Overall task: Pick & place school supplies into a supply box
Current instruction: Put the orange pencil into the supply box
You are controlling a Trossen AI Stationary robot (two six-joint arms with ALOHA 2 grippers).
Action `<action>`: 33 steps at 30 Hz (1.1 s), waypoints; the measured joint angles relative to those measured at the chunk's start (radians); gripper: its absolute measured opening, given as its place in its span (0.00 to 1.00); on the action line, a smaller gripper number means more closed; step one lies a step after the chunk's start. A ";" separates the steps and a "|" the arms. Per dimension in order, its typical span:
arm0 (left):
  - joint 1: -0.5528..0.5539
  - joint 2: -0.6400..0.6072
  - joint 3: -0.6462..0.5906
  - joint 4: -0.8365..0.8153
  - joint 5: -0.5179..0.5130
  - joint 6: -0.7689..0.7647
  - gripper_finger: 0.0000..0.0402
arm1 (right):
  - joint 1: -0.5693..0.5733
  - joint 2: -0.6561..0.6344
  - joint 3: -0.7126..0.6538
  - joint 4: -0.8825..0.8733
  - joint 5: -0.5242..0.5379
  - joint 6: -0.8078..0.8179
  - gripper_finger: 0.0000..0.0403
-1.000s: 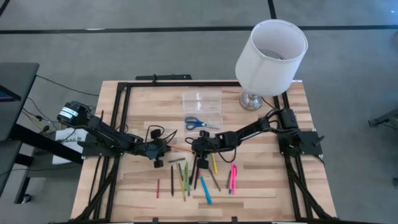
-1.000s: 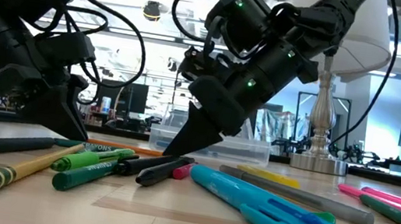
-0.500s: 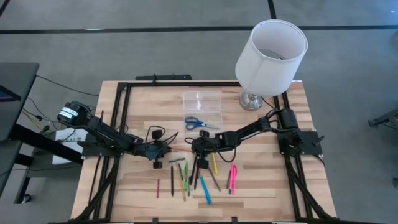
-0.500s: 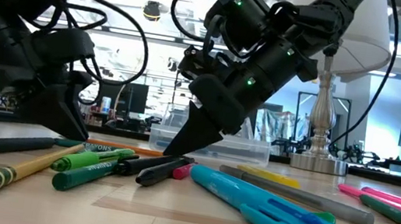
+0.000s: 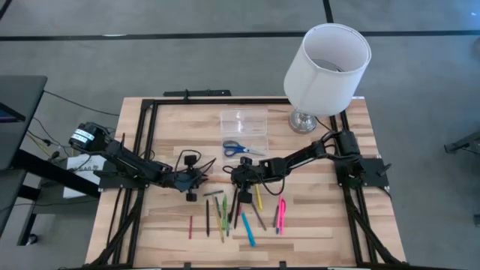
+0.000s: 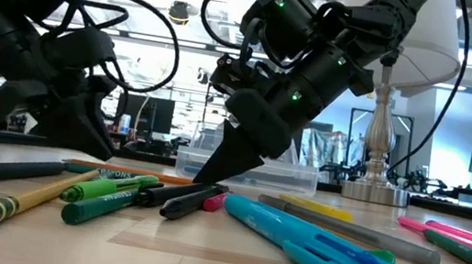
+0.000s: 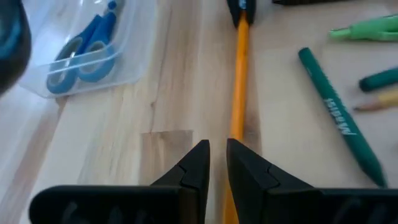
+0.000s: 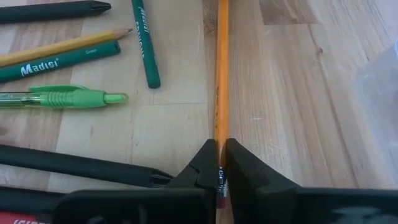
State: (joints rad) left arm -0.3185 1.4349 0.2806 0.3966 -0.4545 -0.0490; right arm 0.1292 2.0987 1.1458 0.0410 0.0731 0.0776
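Right claw (image 8: 218, 163) has just snapped together on the long orange wooden pencil (image 8: 221, 81), flat on the tabletop (image 8: 292, 87). Left claw (image 7: 217, 158), nearly together, empty, hovers over its far end. Lift should follow; clear plastic box (image 5: 244, 127) waits beyond.

The light wooden slatted table (image 5: 165, 120) carries a clear rectangular plastic box (image 5: 244, 121) and a white-shaded lamp on a silver base (image 5: 304, 120) at its far edge. Blue-handled scissors (image 5: 241, 148) lie inside the box. An orange pencil (image 8: 221, 74) lies between the two grippers. Green, black, yellow and blue pens and pencils (image 5: 225, 214) and pink markers (image 5: 280, 214) lie near the grippers' front side.
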 joint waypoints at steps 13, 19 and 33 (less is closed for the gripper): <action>0.090 -0.004 0.004 -0.078 0.233 -0.125 0.12 | 0.001 0.000 0.000 0.000 0.000 -0.021 0.01; 0.090 -0.002 0.002 -0.051 0.233 -0.105 0.12 | 0.001 0.000 0.000 -0.001 0.006 -0.040 0.01; 0.090 -0.002 0.001 -0.040 0.233 -0.095 0.12 | 0.032 0.004 0.044 -0.061 0.070 -0.111 0.00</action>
State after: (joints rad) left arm -0.2283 1.4334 0.2817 0.3567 -0.2211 -0.1440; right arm 0.1614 2.1029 1.1895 -0.0203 0.1435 -0.0336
